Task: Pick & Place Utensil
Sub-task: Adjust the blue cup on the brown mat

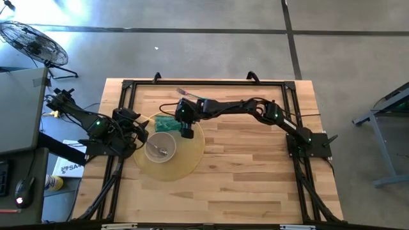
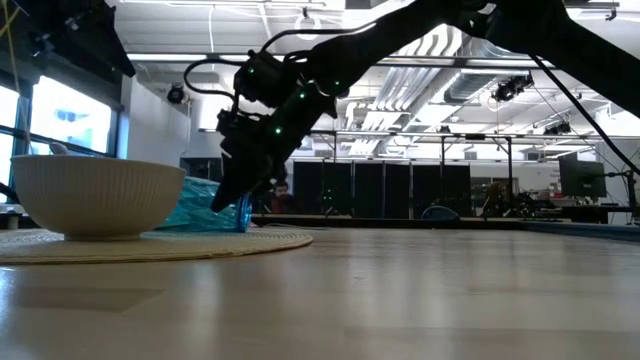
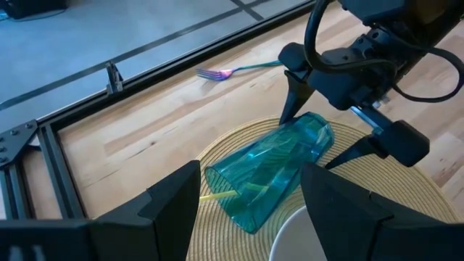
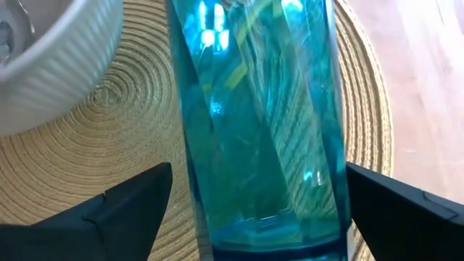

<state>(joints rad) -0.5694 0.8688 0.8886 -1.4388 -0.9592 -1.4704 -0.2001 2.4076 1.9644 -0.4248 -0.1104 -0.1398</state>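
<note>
Fingers spread wide on the right gripper (image 3: 335, 125), one dark finger on each side of the base end of a blue tumbler (image 3: 272, 174) that lies on its side on the woven placemat (image 3: 406, 196), and the wrist view looking down its length shows a gap between the left fingertip and the glass, though the right one is right up against it, so nothing is clamped yet. Over on the left, the left gripper (image 1: 135, 132) hovers at the edge of the placemat just beside the white bowl (image 1: 160, 146), its fingers parted about halfway and empty, the tumbler's open mouth lying ahead of them. Now the containers: the tumbler is tipped over and seems to hold a thin yellow piece, perhaps a straw, near its mouth, though what it is exactly cannot be told. The bowl stands upright on the mat and carries a silver utensil, looking like a spoon (image 1: 161, 151), resting inside. And the fork (image 3: 232, 71), with its iridescent tines and teal handle, lies flat on the bare wooden table (image 1: 255, 166) beyond the mat, well apart from both grippers and untouched. So as a judgement on progress: one utensil looks placed in the bowl, the fork is not yet picked up, and the right arm seems busy with the fallen tumbler first, probably to grip it and stand it upright, before any more placing can go on.
</note>
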